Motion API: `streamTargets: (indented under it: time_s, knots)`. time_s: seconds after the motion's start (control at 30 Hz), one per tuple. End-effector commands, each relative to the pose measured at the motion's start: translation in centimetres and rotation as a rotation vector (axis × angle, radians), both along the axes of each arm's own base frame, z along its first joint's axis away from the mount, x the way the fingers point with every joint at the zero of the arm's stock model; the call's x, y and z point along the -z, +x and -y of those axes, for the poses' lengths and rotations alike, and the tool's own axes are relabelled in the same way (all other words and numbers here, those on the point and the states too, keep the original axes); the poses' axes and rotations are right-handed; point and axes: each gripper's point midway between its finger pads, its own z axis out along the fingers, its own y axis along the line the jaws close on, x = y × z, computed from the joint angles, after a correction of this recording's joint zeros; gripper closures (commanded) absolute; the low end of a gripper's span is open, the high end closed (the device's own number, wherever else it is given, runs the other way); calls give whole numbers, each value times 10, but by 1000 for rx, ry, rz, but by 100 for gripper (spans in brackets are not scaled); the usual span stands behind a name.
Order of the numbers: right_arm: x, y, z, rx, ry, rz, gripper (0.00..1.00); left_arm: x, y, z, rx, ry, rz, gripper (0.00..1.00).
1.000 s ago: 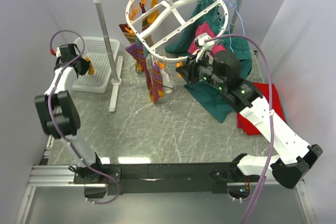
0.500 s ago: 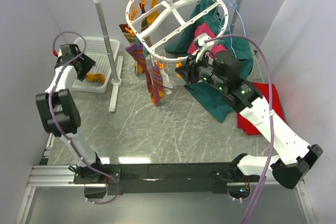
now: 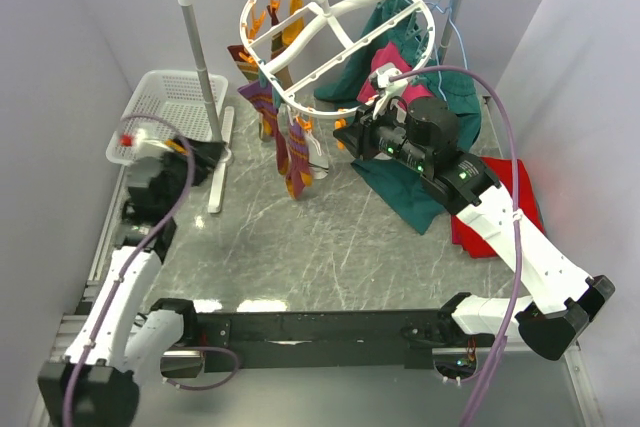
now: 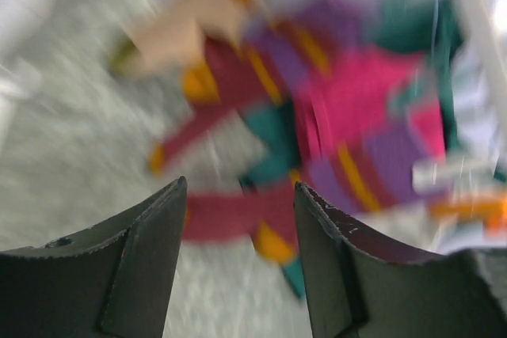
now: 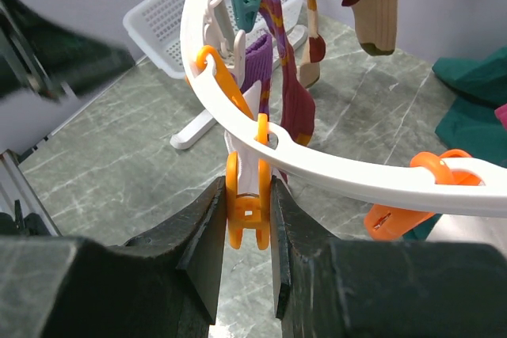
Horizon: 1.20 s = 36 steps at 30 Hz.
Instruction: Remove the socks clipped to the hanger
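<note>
Two wrist views give me what the overhead one cannot. From above, my left tool (image 3: 200, 162) is only a dark smear just off the near right corner of the white basket (image 3: 170, 97). Its own camera is badly blurred, yet it shows the fingers (image 4: 135, 267) standing apart with nothing between them, facing a wash of striped colour. My right tool (image 5: 247, 191) is clamped on an orange clip (image 5: 247, 227) hanging from the near rim of the hanger (image 5: 333, 165). From above, only a little of that clip shows at the fingertips.

The hanger is a white oval frame with cross bars. It is tilted, with its near left rim lowest, and hooked on the rail of the white rack (image 3: 200, 57) at the far side. The socks (image 3: 290, 152) dangle from clips along its left side above the grey worktop (image 3: 300, 247), striped in maroon, purple, orange and mustard. The right wrist view adds a cream one with a maroon heel further round the rim.

My left arm lies along the near left edge, wrist turned right. My right arm reaches diagonally from the near right, over the dark green clothes (image 3: 400, 192), up to the hanger.
</note>
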Motion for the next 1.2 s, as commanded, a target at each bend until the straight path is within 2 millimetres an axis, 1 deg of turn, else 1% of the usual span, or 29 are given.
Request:
streamTargets:
  time_s: [0.0, 0.03, 0.1, 0.13, 0.17, 0.2, 0.23, 0.27, 0.3, 0.33, 0.37, 0.4, 0.43, 0.47, 0.5, 0.57, 0.67, 0.7, 0.8, 0.87, 0.97, 1.0, 1.03, 1.07, 1.1, 1.13, 1.17]
  knots:
    - [-6, -8, -2, -28, 9, 5, 92, 7, -19, 75, 254, 15, 38, 40]
    - [-6, -8, -2, -28, 8, 4, 91, 14, -31, 101, 336, 18, 29, 41]
    - [-6, -8, 0, -22, 6, 6, 89, 18, -41, 125, 396, 14, 36, 42]
    - [-5, -8, 0, -22, 5, 5, 87, 28, -53, 144, 434, 21, 24, 42]
    - [-5, -7, 0, -20, 4, 6, 86, 27, -58, 152, 443, 14, 44, 41]
    - [-4, -7, 0, -20, 3, 5, 85, 32, -62, 161, 457, 17, 37, 41]
    - [-4, -7, 0, -20, 1, 2, 84, 36, -74, 177, 493, 22, 37, 40]
    - [-4, -7, -1, -21, 0, 1, 83, 34, -80, 188, 526, 19, 49, 39]
    - [-4, -7, -1, -22, 1, -2, 82, 42, -87, 202, 552, 46, 39, 38]
    - [-4, -8, -3, -30, 2, -5, 80, 37, -85, 207, 541, 59, 52, 37]
    - [-3, -8, -3, -34, 1, -10, 79, 37, -86, 212, 545, 90, 57, 36]
    - [-4, -8, -4, -35, 2, -11, 77, 46, -90, 223, 564, 127, 33, 35]
    - [-4, -9, -4, -38, 3, -12, 76, 37, -89, 229, 568, 135, 49, 35]
    - [-3, -9, -4, -36, 0, -18, 75, 38, -87, 232, 558, 162, 55, 35]
    - [-4, -10, -4, -38, 0, -18, 74, 42, -88, 238, 568, 179, 44, 35]
    - [-5, -10, -3, -33, 3, -14, 72, 38, -88, 243, 570, 174, 53, 36]
    - [-2, -9, -3, -27, -8, -23, 69, 42, -90, 247, 582, 146, 65, 37]
    - [-4, -8, -3, -25, -8, -19, 68, 43, -92, 249, 597, 136, 66, 37]
    - [-1, -7, -5, -26, -13, -29, 67, 57, -96, 254, 630, 140, 55, 34]
    - [0, -6, -5, -23, -14, -32, 66, 63, -95, 256, 634, 164, 50, 32]
    - [1, -5, -7, -22, -19, -39, 64, 63, -87, 250, 590, 218, 56, 28]
    - [2, -5, -6, -19, -22, -42, 63, 57, -81, 246, 556, 238, 74, 27]
    - [3, -4, -6, -18, -25, -45, 63, 54, -79, 245, 546, 259, 88, 24]
    - [1, -5, -7, -19, -24, -44, 62, 58, -74, 242, 538, 323, 95, 22]
    - [1, -5, -6, -17, -22, -44, 61, 44, -67, 242, 515, 339, 115, 22]
    - [-1, -5, -6, -20, -16, -42, 61, 41, -61, 240, 495, 364, 114, 22]
    - [-1, -6, -7, -24, -14, -43, 60, 46, -54, 239, 488, 409, 103, 22]
